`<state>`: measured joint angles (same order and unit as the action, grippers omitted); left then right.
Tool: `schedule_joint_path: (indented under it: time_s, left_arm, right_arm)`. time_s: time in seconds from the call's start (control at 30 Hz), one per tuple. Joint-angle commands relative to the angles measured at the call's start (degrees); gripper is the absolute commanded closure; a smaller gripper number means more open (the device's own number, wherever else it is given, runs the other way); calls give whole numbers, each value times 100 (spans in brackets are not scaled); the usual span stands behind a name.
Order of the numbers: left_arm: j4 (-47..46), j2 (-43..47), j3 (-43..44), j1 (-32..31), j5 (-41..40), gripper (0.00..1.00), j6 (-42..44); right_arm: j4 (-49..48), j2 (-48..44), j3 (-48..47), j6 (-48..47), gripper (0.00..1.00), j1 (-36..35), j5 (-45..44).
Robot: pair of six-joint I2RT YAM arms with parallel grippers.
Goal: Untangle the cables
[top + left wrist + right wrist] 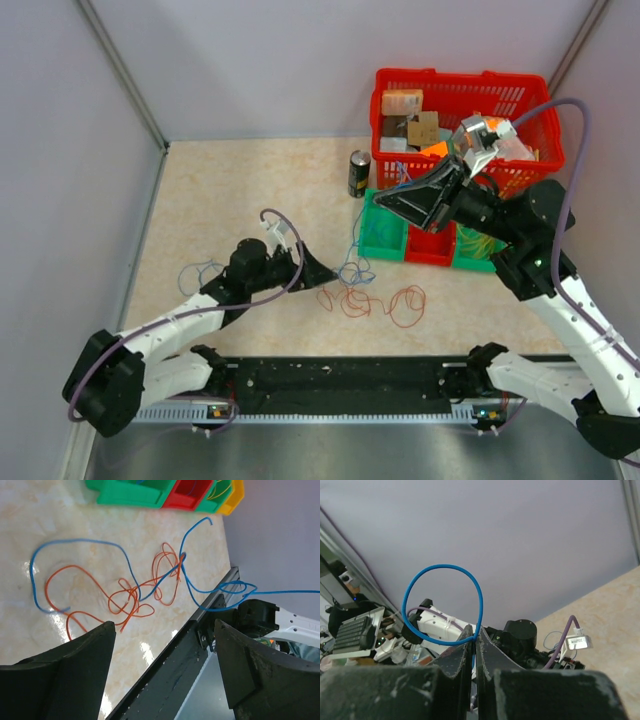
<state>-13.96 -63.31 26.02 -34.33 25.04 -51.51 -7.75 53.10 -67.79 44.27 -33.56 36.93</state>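
Note:
A tangle of thin orange cables (pixel 368 300) lies on the table in front of the bins, and a blue cable (pixel 352 252) rises from it. My right gripper (pixel 385 205) is raised above the bins and shut on this blue cable, which curls into a loop (pixel 442 566) above the shut fingertips (pixel 476 634). My left gripper (pixel 315 268) is open and empty, low over the table just left of the tangle. In the left wrist view the orange cables (pixel 130 594) and blue cables (pixel 80 541) cross beyond the open gripper (pixel 165 630).
Green and red bins (pixel 385 238) stand behind the tangle. A red basket (pixel 455 85) of boxes stands at the back right, with a dark can (pixel 359 173) beside it. Another thin blue wire (pixel 200 272) lies left of my left arm. The black rail (pixel 340 375) runs along the near edge.

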Motion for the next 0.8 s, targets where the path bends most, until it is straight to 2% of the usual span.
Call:
schedule_joint_path:
  time_s: [0.0, 0.17, 0.23, 0.33, 0.37, 0.47, 0.53, 0.6, 0.67, 0.77]
  left_arm:
    - [-423, 258, -45, -4, 9, 16, 360]
    - [-1424, -479, 210, -161, 1072, 19, 370]
    - [-1443, -804, 342, -215, 1013, 25, 317]
    - [-1987, -1104, 272, -232, 819, 35, 185]
    - [-2049, -1244, 315, -241, 810, 39, 185]
    - [-1936, -1622, 448, -250, 758, 63, 132]
    - [-1316, -1737, 448, -232, 268, 76, 141]
    - [-472, -1921, 535, -206, -182, 97, 185]
    - [-21, -2053, 484, -136, -280, 100, 106]
    - [-396, -1783, -51, -109, -87, 100, -96]
  right_arm:
    - [-666, -72, -393, 441, 100, 16, 412]
    - [-728, -116, -437, 556, 100, 16, 421]
    - [-868, -168, -411, 661, 100, 16, 377]
    - [-992, -230, -402, 750, 100, 16, 385]
    - [-992, -239, -384, 750, 100, 16, 377]
    - [-887, -300, -506, 715, 100, 16, 271]
    - [-659, -309, -726, 566, 100, 16, 271]
    - [-370, -370, -954, 320, 100, 16, 166]
    - [130, -449, -1253, -92, 100, 16, -105]
    - [773, -502, -1509, -803, 100, 16, -623]
